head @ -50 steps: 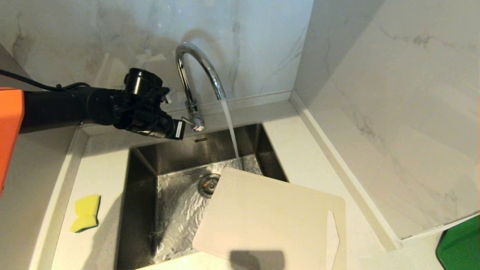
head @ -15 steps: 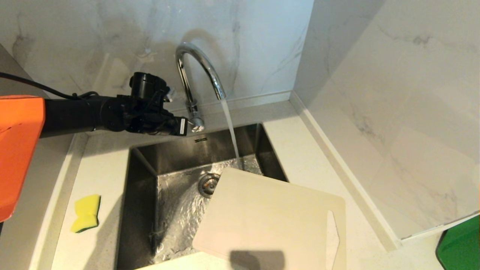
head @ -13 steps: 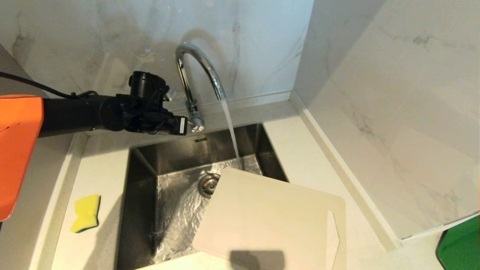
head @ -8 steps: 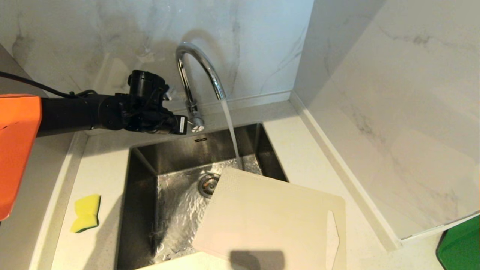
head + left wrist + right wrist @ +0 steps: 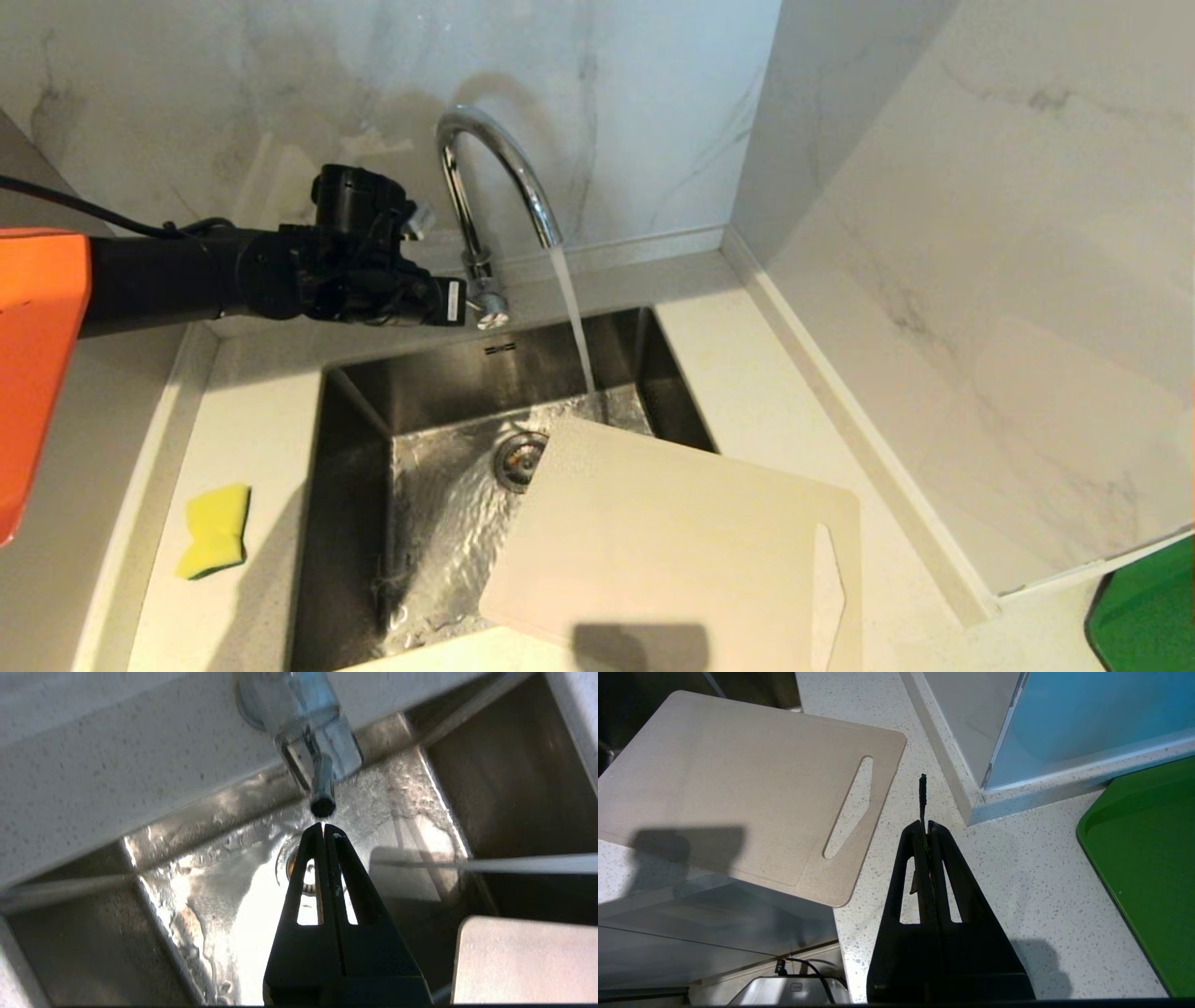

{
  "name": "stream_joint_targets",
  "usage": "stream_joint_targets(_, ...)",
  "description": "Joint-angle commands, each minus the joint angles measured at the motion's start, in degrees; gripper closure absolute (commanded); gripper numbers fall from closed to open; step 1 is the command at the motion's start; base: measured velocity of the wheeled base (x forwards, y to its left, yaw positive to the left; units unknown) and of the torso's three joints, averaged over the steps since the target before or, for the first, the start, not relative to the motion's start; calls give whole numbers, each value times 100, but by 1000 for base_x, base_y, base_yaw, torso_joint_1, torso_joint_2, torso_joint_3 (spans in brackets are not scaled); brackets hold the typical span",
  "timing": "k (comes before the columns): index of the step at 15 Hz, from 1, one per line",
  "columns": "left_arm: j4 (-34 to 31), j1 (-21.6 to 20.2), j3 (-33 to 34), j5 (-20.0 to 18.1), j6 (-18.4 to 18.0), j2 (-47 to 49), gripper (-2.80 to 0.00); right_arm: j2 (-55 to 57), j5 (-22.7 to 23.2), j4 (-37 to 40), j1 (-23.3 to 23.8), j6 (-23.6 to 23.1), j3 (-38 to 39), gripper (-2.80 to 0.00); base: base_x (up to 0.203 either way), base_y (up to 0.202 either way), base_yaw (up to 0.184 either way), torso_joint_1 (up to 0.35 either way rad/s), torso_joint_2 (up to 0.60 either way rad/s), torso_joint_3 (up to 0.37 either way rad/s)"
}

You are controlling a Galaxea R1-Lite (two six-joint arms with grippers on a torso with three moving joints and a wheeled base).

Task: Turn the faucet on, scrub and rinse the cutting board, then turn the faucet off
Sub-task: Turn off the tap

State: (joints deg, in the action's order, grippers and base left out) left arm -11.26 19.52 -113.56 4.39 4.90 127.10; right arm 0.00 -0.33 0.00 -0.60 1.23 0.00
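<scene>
Water (image 5: 571, 317) runs from the chrome faucet (image 5: 495, 173) into the sink, landing just past the cutting board's far corner. In the head view my left gripper (image 5: 456, 303) is tilted down and shut, its tips just left of the faucet's side lever (image 5: 490, 313). The left wrist view shows the shut left gripper (image 5: 324, 829) a small gap below the lever's dark tip (image 5: 323, 806). The cream cutting board (image 5: 681, 551) lies tilted across the sink's near right corner. My right gripper (image 5: 927, 825) is shut over the counter beside the board's (image 5: 738, 788) slot handle, a thin dark strip (image 5: 922, 793) poking from its tips.
A yellow-green sponge (image 5: 213, 541) lies on the counter left of the steel sink (image 5: 359, 420). The drain (image 5: 518, 459) sits by the board's far corner. A green tray (image 5: 1144, 611) is at the near right, in front of a marble wall corner (image 5: 934, 280).
Over three seconds my left gripper has turned slightly and edged up beside the lever; in the last second it has barely shifted. Water keeps running, and the board and sponge stay put.
</scene>
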Motion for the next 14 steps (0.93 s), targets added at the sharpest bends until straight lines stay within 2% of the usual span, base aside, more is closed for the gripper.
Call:
stream_joint_targets(1,108,-1,0,10,2,25,0,-9,-2,0,-2,2,9,0,0,0,0,0,0,0)
stream_joint_targets(12,593,-9,-9,41,-33,201,0,-9,-2,0,3,1,9,0,0,0,0,0,0,0)
stream_joint_targets(14,839,-9,-9,45,-59,210,0,-9,-2,0,-2,7,9,0,0,0,0,0,0,0)
